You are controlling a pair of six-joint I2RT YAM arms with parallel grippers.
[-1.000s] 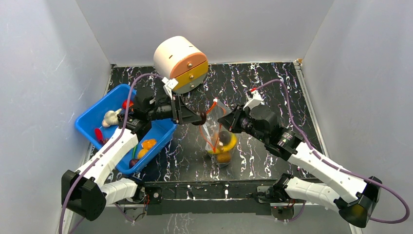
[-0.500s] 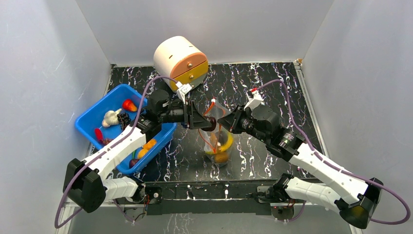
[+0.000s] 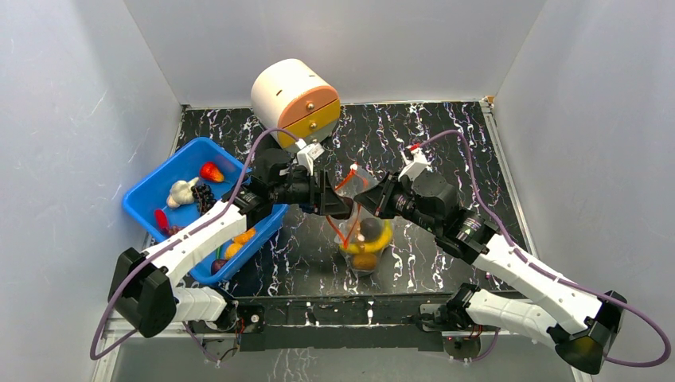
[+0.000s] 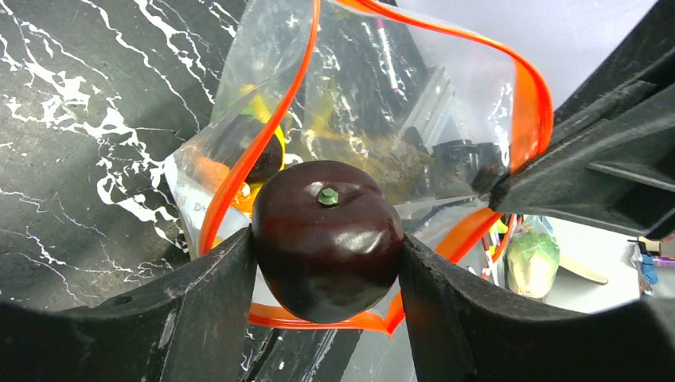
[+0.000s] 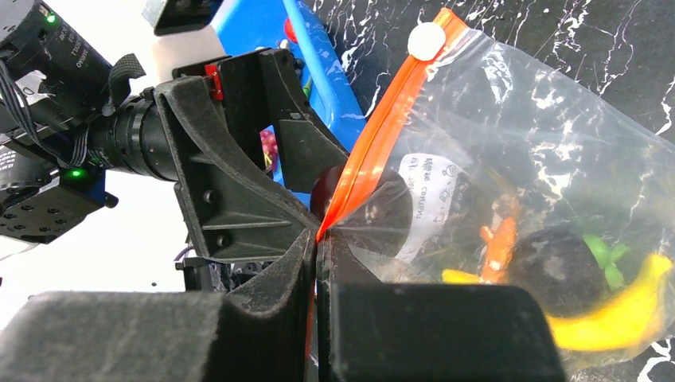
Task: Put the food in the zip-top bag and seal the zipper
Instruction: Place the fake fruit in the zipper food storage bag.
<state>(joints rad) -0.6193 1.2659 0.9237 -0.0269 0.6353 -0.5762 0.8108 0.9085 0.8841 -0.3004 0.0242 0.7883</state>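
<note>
My left gripper point(image 4: 326, 248) is shut on a dark maroon round fruit point(image 4: 326, 235) with a green stem, right at the open mouth of the zip-top bag point(image 4: 414, 119). The red-orange zipper point(image 4: 263, 135) loops round behind the fruit. My right gripper point(image 5: 318, 239) is shut on the zipper point(image 5: 382, 143) at the mouth's edge and holds the bag point(image 3: 362, 243) upright. Inside the bag lie a yellow banana point(image 5: 629, 310), an orange piece point(image 5: 500, 235) and a dark round fruit point(image 5: 557, 267). In the top view the left gripper point(image 3: 341, 208) meets the right gripper point(image 3: 360, 199) above the bag.
A blue bin point(image 3: 159, 191) at the left holds white garlic point(image 3: 181, 191), dark grapes point(image 3: 203, 193), a red piece point(image 3: 211, 171) and orange fruits point(image 3: 241, 235). A cream round drawer unit point(image 3: 294, 99) stands at the back. White walls enclose the black marbled table point(image 3: 446, 135).
My left arm has moved slightly right and down at the bag's mouth, carrying the dark fruit. The right gripper has kept its hold on the zipper.
</note>
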